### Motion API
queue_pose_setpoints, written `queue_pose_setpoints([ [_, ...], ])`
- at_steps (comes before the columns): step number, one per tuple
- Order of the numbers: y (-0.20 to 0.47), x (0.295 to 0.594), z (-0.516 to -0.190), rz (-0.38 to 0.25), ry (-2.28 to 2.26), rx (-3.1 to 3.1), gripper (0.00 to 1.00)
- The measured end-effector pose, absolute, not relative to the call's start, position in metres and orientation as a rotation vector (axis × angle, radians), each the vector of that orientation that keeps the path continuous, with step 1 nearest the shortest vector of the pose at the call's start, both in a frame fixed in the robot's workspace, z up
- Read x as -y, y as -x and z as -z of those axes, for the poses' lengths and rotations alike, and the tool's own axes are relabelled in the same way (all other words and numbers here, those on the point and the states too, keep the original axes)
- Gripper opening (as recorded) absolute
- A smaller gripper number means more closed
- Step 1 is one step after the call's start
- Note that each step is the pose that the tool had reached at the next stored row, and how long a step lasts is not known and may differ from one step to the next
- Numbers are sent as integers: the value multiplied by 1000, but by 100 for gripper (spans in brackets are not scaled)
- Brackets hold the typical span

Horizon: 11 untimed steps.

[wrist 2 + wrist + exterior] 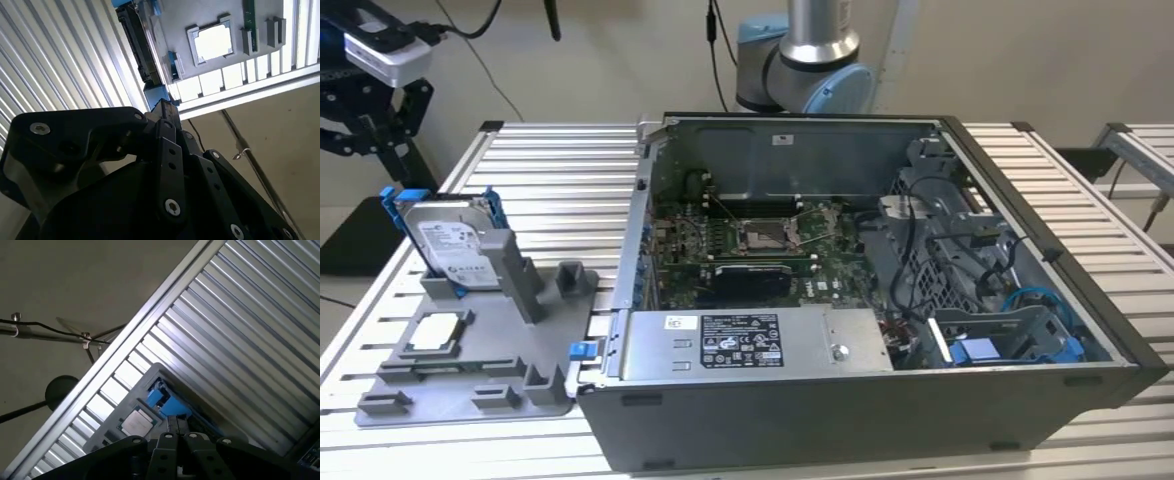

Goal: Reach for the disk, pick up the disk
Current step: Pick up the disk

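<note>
Black gripper (374,115) hangs at the exterior view's far left, at eleven o'clock from the disk (454,240). In both wrist views its jaws look drawn together, holding nothing. The disk stands upright on edge in a grey holder (460,390), apart from the gripper. A silver chip (435,333) lies at six o'clock of the disk. At three o'clock sits the open computer case (854,420).

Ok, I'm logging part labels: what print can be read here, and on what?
Nothing can be read.
White label on the disk: print too small.
Black label and white sticker on the power supply: too small.
Tiny sticker on the case back wall: blurred.
</note>
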<state>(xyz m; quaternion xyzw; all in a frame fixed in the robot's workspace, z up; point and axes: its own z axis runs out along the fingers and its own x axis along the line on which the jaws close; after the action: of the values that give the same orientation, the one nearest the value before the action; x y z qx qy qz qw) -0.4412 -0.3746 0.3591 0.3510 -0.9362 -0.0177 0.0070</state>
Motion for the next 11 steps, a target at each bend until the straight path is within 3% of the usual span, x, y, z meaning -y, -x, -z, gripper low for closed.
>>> queue_pose_setpoints([
  [11,441,375,-359,53,-1382,2801,0],
])
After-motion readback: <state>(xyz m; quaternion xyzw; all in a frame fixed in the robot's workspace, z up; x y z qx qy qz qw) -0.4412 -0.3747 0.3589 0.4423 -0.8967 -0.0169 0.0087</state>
